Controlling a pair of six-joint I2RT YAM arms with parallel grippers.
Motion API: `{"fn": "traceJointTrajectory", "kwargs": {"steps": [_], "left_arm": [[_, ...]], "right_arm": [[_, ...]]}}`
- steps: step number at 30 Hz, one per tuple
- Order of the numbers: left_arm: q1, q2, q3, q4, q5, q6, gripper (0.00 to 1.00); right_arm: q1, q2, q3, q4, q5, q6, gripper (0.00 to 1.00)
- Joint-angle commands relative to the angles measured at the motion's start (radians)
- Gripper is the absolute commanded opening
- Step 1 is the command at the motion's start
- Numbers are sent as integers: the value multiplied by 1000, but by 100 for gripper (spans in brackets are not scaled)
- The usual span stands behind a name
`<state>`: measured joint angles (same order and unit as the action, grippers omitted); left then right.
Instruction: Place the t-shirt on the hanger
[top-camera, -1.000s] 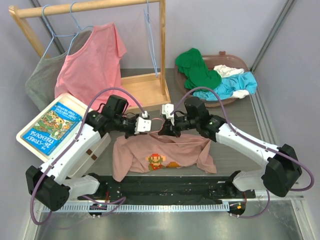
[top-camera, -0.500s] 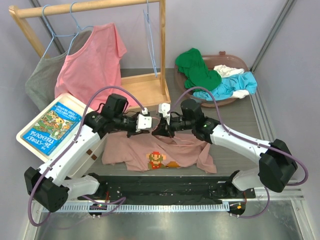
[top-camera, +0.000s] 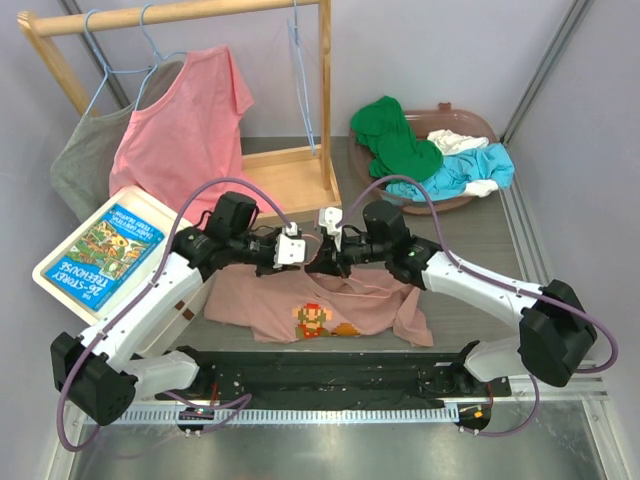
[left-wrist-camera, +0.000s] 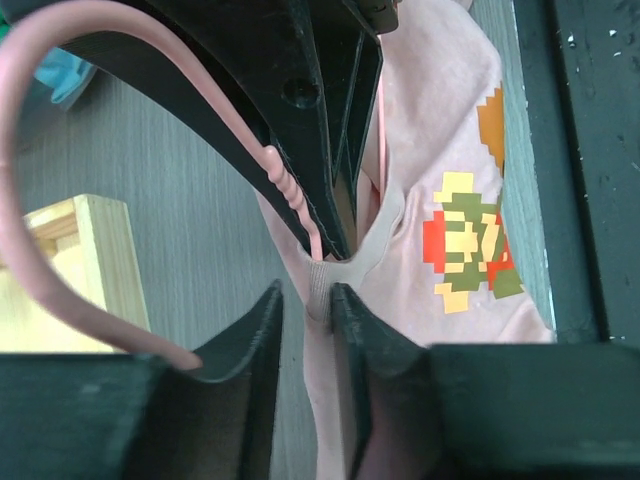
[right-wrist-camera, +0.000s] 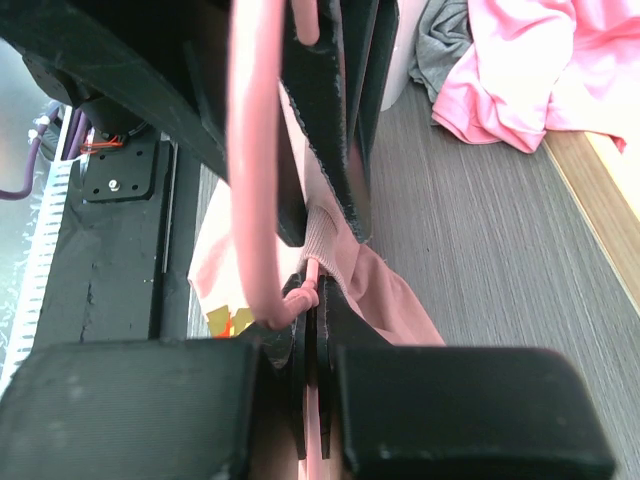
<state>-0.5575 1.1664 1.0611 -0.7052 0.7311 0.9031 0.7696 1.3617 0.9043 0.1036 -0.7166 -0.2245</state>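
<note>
Both grippers had closed in on each other. The left gripper (left-wrist-camera: 305, 295) now stood parted around the t-shirt (top-camera: 370, 300) collar (left-wrist-camera: 318, 285), and the right gripper (right-wrist-camera: 312, 300) pinched the hanger (right-wrist-camera: 250, 150). The brown basket (top-camera: 470, 118) held green, white and blue clothes (top-camera: 395, 135).

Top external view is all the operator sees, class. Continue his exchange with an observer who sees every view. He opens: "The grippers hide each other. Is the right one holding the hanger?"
Observer: Yes. In the right wrist view the right gripper is shut on the hanger wire, just below the hook.
Operator: And the left one?
Observer: In the left wrist view the left gripper has its jaws slightly apart, with the t-shirt collar in the gap.
</note>
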Motion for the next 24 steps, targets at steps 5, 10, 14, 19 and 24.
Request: {"fn": "traceJointTrajectory", "kwargs": {"steps": [5,10,14,19,24], "left_arm": [[-27,-5,-29,-16,-7,5,31],[-27,-43,-61,-16,-2,-4,23],[-27,-54,-75,-24,-4,-35,31],[-25,-96,-108,29,-21,-66,20],[-25,-103,-101,20,-25,-61,1]], "right_arm": [[22,-92,41,252,-9,60,1],[20,-108,15,281,22,74,1],[20,-125,-5,301,43,71,1],[19,-134,-8,272,32,45,1],[17,-139,46,130,49,-19,10]]}}
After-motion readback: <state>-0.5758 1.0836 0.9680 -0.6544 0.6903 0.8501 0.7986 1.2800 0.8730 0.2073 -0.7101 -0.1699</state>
